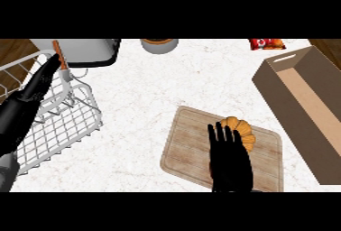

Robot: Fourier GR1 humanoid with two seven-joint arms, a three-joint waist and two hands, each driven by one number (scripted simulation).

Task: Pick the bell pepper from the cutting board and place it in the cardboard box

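Head view: orange, ribbed bell pepper [241,130], axis unclear, lies just beyond the right hand [230,155], whose straight fingers hold nothing, on the wooden cutting board [190,146].

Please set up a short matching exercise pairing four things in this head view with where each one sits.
Things:
1. orange bell pepper
2. cardboard box
3. wire dish rack
4. right hand

Places:
A. along the counter's right side, open side up
B. on the wooden cutting board, at its upper part
C. on the counter's left side
D. over the cutting board, fingers straight, just left of the pepper

Pairs: 1-B, 2-A, 3-C, 4-D
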